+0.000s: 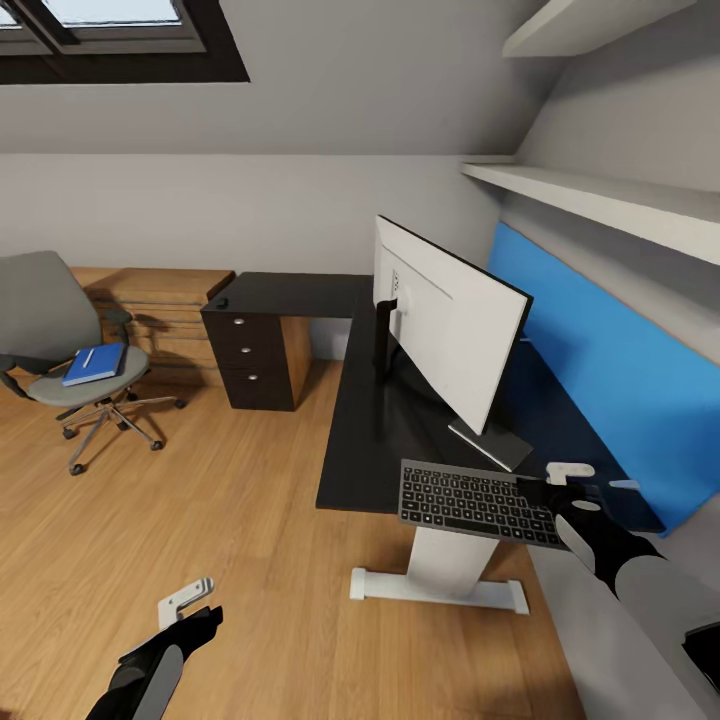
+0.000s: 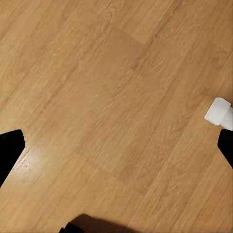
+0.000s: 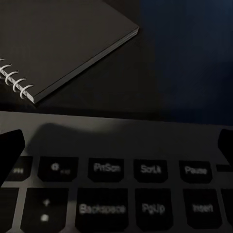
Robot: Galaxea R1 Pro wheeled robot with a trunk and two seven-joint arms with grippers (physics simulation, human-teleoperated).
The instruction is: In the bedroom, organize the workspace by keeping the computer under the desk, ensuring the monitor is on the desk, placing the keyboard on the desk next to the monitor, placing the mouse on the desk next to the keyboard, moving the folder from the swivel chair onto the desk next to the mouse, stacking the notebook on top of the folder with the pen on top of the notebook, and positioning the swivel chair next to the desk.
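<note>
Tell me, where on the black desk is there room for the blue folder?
The desk is bare left of the monitor and along the far wing above the drawers. It's crowded by the keyboard, notebook and right end effector.

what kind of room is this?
Looks like an attic bedroom used as a home office: sloped grey wall with a dark-framed skylight, L-shaped black desk carrying a wide monitor, and a grey swivel chair on the light wood floor. No bed in view.
</note>
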